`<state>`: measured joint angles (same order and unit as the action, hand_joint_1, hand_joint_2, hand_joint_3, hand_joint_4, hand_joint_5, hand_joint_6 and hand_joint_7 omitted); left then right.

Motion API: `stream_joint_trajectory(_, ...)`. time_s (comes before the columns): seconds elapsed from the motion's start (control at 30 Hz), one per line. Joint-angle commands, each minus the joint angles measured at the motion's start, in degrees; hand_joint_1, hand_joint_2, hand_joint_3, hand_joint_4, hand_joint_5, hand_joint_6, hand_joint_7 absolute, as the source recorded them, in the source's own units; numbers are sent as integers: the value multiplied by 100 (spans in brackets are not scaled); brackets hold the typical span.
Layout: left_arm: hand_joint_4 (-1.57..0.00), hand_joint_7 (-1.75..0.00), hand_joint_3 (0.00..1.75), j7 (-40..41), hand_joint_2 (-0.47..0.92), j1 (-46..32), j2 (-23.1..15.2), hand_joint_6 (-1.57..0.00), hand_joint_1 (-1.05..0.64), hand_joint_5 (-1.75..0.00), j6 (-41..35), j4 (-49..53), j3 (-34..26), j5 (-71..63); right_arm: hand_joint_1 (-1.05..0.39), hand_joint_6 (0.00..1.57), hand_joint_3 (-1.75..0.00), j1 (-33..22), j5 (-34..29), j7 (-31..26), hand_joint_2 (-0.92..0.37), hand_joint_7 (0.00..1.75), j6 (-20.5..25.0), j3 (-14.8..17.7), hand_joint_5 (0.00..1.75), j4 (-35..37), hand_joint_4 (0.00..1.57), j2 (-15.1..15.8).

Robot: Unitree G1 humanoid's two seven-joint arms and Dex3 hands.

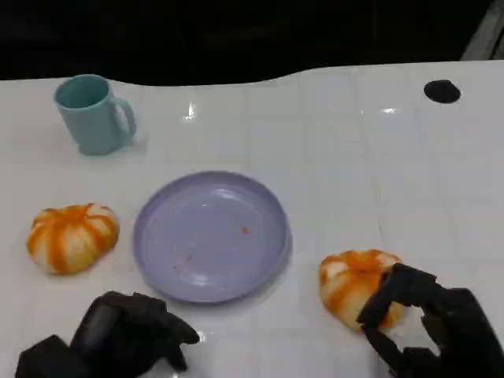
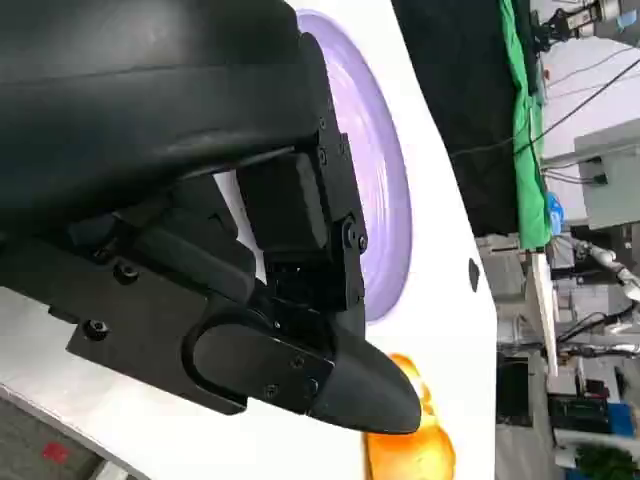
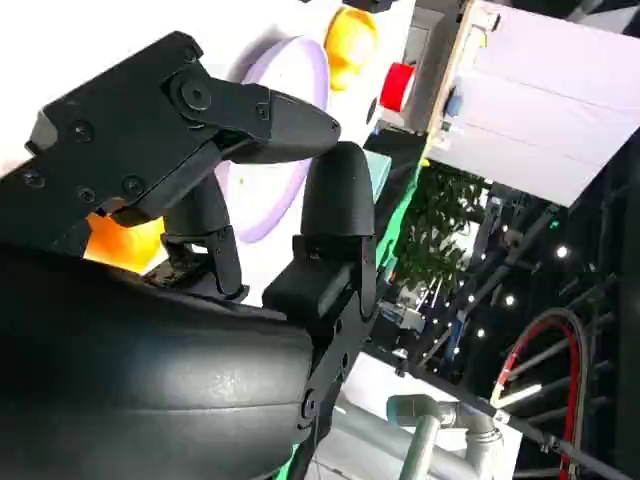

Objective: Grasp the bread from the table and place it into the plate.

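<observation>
Our right hand [image 1: 429, 331] hovers near the bread [image 1: 354, 285], fingers nearly closed, holding nothing; we should wrap around it before lifting toward the plate [image 1: 157, 252].

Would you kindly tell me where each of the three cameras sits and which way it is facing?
Head view: high on the robot, looking down at the white table, round lilac plate, two orange-and-white breads; both black hands low.
Left wrist view: behind the left hand, facing across the plate toward the right bread.
Right wrist view: behind the right hand, facing across the plate toward the left bread.
Shared: all three show the plate.
</observation>
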<state>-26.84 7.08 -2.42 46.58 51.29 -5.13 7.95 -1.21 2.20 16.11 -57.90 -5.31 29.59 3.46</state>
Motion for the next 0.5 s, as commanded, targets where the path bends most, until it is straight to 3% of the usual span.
stream_joint_trajectory(0.03, -127, -38, 12, 34, 92, -4, -73, -149, -105, -107, -8, -5, -19, -1, -42, 64, -84, -28, 120, 29, -55, 134, -77, 37, 159, 13, 70, 52)
stream_joint_trajectory(0.5, -128, -38, 12, 65, 92, 1, -79, -149, -105, -107, -30, -14, -17, -25, -42, 63, -83, -34, 90, 25, -56, 136, -46, 44, 159, -17, 70, 55)
